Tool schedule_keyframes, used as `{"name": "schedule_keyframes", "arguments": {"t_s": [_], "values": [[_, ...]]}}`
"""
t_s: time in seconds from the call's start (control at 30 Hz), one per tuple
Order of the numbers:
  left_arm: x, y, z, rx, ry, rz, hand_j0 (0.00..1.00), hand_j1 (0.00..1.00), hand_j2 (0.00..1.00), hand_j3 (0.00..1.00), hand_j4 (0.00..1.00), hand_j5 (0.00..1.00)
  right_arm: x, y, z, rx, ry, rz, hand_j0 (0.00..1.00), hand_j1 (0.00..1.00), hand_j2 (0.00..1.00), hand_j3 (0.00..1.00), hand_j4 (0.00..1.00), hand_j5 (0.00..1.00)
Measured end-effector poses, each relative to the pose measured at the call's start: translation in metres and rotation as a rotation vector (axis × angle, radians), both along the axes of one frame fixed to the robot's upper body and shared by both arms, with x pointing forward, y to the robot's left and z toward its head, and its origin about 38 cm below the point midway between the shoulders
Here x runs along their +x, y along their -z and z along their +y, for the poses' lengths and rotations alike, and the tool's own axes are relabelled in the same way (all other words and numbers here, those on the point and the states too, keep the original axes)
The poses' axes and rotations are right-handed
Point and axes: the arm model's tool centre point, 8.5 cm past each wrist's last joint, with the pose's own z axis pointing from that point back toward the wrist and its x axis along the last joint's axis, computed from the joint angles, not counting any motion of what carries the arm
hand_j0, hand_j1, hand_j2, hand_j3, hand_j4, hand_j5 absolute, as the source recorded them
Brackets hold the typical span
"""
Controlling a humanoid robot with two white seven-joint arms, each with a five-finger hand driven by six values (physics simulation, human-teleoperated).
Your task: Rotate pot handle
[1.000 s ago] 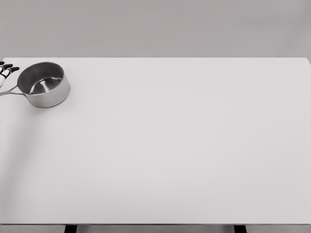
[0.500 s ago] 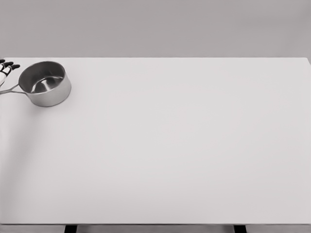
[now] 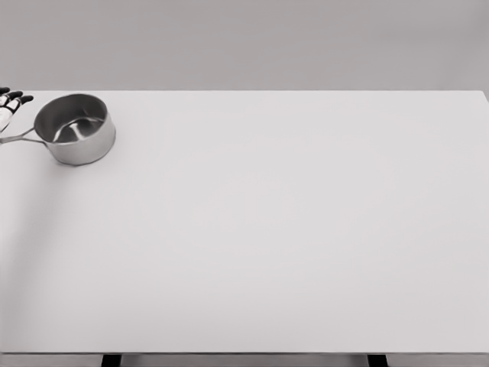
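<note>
Left hand (image 3: pixel 9 103) barely visible at far left edge, only dark fingertips showing, grip impossible to tell. White tabletop (image 3: pixel 290 229) filling view. Steel pot (image 3: pixel 75 128) upright at far left corner, thin handle (image 3: pixel 17 138) pointing left toward hand.

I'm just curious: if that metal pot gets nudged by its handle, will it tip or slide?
The pot looks wide and low, so it probably slides or pivots rather than tips. Its shiny steel on the smooth table suggests little grip. It appears empty, so likely fairly light.

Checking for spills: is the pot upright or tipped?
Upright: the pot sits flat on the table, its open mouth facing up and nothing inside.
</note>
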Motion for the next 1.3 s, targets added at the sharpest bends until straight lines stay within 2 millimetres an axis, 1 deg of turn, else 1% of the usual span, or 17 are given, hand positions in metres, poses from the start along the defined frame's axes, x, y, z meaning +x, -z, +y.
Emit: {"name": "schedule_keyframes", "arguments": {"t_s": [0.1, 0.17, 0.27, 0.3, 0.47, 0.53, 0.73, 0.77, 0.8, 0.97, 1.0, 1.2, 1.3], "values": [[0.001, 0.001, -0.003, 0.0, 0.003, -0.002, 1.0, 1.0, 1.0, 1.0, 1.0, 1.0, 0.0, 0.0, 0.0, 0.0, 0.0, 0.0, 1.0, 1.0, 1.0, 1.0, 1.0, 1.0], [0.004, -0.003, -0.004, -0.002, 0.004, -0.012, 1.0, 1.0, 1.0, 1.0, 1.0, 1.0, 0.0, 0.0, 0.0, 0.0, 0.0, 0.0, 1.0, 1.0, 1.0, 1.0, 1.0, 1.0], [0.006, 0.0, -0.003, -0.006, -0.004, -0.007, 1.0, 1.0, 1.0, 1.0, 1.0, 1.0, 0.0, 0.0, 0.0, 0.0, 0.0, 0.0, 1.0, 1.0, 1.0, 1.0, 1.0, 1.0], [0.009, -0.003, -0.004, -0.01, -0.006, -0.015, 1.0, 1.0, 1.0, 1.0, 1.0, 1.0, 0.0, 0.0, 0.0, 0.0, 0.0, 0.0, 1.0, 1.0, 1.0, 1.0, 1.0, 1.0], [0.011, 0.004, -0.002, -0.024, -0.021, -0.003, 1.0, 1.0, 1.0, 1.0, 1.0, 1.0, 0.0, 0.0, 0.0, 0.0, 0.0, 0.0, 1.0, 1.0, 1.0, 1.0, 1.0, 1.0], [0.014, 0.001, -0.001, -0.027, -0.025, -0.01, 1.0, 1.0, 1.0, 1.0, 1.0, 1.0, 0.0, 0.0, 0.0, 0.0, 0.0, 0.0, 1.0, 1.0, 1.0, 1.0, 1.0, 1.0], [0.018, 0.005, 0.002, -0.04, -0.046, -0.004, 1.0, 1.0, 1.0, 1.0, 1.0, 1.0, 0.0, 0.0, 0.0, 0.0, 0.0, 0.0, 1.0, 1.0, 1.0, 1.0, 1.0, 1.0], [0.022, 0.0, 0.001, -0.039, -0.046, -0.015, 1.0, 1.0, 1.0, 1.0, 1.0, 1.0, 0.0, 0.0, 0.0, 0.0, 0.0, 0.0, 1.0, 1.0, 1.0, 1.0, 1.0, 1.0], [0.024, -0.001, 0.001, -0.037, -0.046, -0.016, 1.0, 1.0, 1.0, 1.0, 1.0, 1.0, 0.0, 0.0, 0.0, 0.0, 0.0, 0.0, 1.0, 1.0, 1.0, 1.0, 1.0, 1.0], [0.025, 0.01, -0.001, -0.03, -0.05, 0.007, 1.0, 1.0, 1.0, 1.0, 1.0, 1.0, 0.0, 0.0, 0.0, 0.0, 0.0, 0.0, 1.0, 1.0, 1.0, 1.0, 1.0, 1.0], [0.027, 0.008, -0.002, -0.03, -0.051, 0.003, 1.0, 1.0, 1.0, 1.0, 1.0, 1.0, 0.0, 0.0, 0.0, 0.0, 0.0, 0.0, 1.0, 1.0, 1.0, 1.0, 1.0, 1.0], [0.032, 0.01, -0.006, -0.035, -0.051, 0.004, 1.0, 1.0, 1.0, 1.0, 1.0, 1.0, 0.0, 0.0, 0.0, 0.0, 0.0, 0.0, 1.0, 1.0, 1.0, 1.0, 1.0, 1.0], [0.033, 0.011, -0.004, -0.033, -0.057, 0.008, 1.0, 1.0, 1.0, 1.0, 1.0, 1.0, 0.0, 0.0, 0.0, 0.0, 0.0, 0.0, 1.0, 1.0, 1.0, 1.0, 1.0, 1.0]]}}
